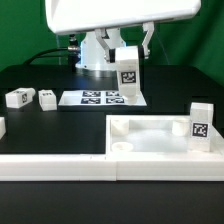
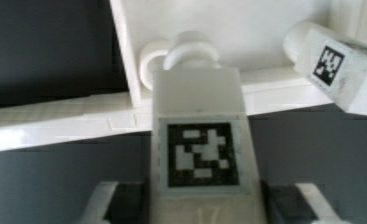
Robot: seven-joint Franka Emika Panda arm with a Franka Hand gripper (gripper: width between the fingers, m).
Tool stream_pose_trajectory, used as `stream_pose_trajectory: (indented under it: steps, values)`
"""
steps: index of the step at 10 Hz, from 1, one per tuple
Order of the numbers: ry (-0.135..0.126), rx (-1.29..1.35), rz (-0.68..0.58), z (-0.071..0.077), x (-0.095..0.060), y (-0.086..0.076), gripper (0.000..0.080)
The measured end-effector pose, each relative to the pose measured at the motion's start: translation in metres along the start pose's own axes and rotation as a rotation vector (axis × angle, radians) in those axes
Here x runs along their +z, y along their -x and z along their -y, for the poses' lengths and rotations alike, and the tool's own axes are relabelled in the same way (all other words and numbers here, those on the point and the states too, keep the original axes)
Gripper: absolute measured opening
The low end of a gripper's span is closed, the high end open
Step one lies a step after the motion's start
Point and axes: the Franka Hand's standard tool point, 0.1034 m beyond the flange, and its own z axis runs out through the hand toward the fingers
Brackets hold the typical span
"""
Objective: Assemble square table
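Gripper (image 1: 128,52) clamped on a tagged white leg (image 1: 129,72), lifted clear of the black table (image 1: 40,75), tabletop (image 1: 155,140) with raised rim nearby, bare table surface around.

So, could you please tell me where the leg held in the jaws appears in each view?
Exterior view: the leg hangs at upper centre, just under the arm, with its tag facing the camera.
Wrist view: the leg fills the centre, tag towards the camera.
Shared landmark: the tabletop, lower right in the exterior view, is the white surface behind the leg in the wrist view.
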Motion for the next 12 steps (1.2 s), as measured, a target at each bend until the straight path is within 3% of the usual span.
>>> stream_pose_trajectory:
  steps: [1, 12]
  values:
    - [0.034, -0.02, -0.11, -0.005, -0.0015, -0.0065, 0.0288]
    - [0.035, -0.021, -0.113, -0.0051, -0.0016, -0.0066, 0.029]
